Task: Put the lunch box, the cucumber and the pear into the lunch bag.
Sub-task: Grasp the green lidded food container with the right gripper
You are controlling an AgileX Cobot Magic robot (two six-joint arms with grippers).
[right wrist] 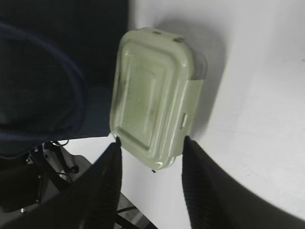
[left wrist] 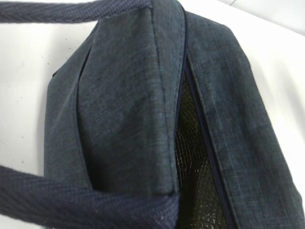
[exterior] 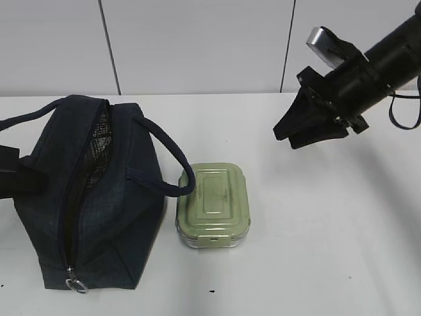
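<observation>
The navy lunch bag [exterior: 125,197] lies on the left of the table with its top zipper open and black mesh [exterior: 99,148] showing inside. The sage-green lunch box [exterior: 214,204] sits shut just right of it, under one loop handle [exterior: 174,155]. My right gripper [exterior: 288,138] hangs open in the air to the upper right, apart from the box. In the right wrist view the lunch box [right wrist: 152,95] shows beyond the right gripper [right wrist: 151,140]. The left wrist view is filled by the lunch bag [left wrist: 128,105], and a handle strap [left wrist: 86,205] crosses its bottom. The left fingers are hidden. Cucumber and pear are out of view.
The zipper's metal ring pull [exterior: 77,285] lies at the bag's near end. A dark shape [exterior: 8,172] at the left edge touches the bag's side. White table [exterior: 329,250] stretches to the right of the box. A panelled wall [exterior: 197,46] stands behind.
</observation>
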